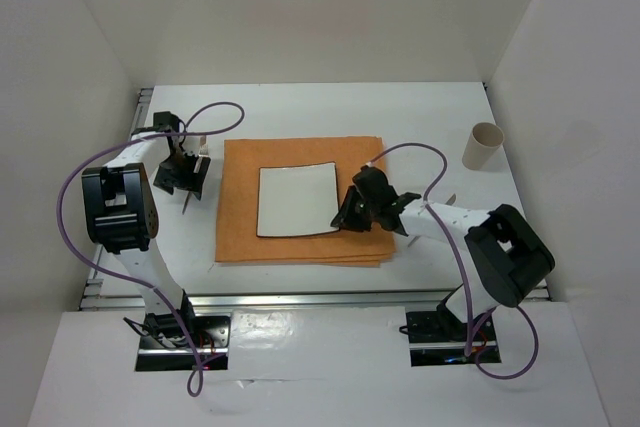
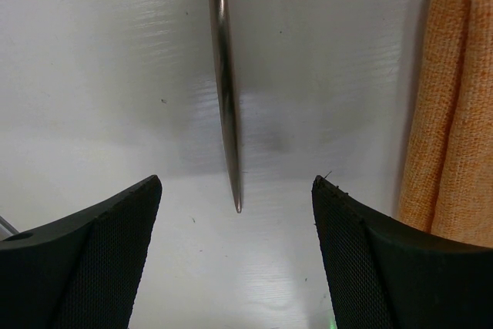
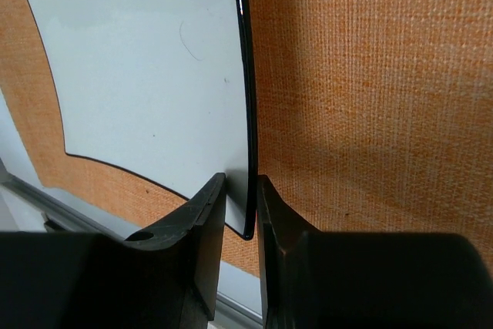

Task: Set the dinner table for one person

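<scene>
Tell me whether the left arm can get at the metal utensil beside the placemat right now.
Probably yes: the left tool is open, its fingers either side of the metal utensil on the dinner table, with nothing between them.

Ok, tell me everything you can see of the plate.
The plate is square with curved sides, smooth white on top with a thin black rim, and empty. It lies near the middle of the orange placemat. The right claw grips its right edge, one finger on each side of the rim.

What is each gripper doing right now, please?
Left gripper: open, astride a metal utensil, not gripping it.
Right gripper: closed on the plate at its edge.
</scene>
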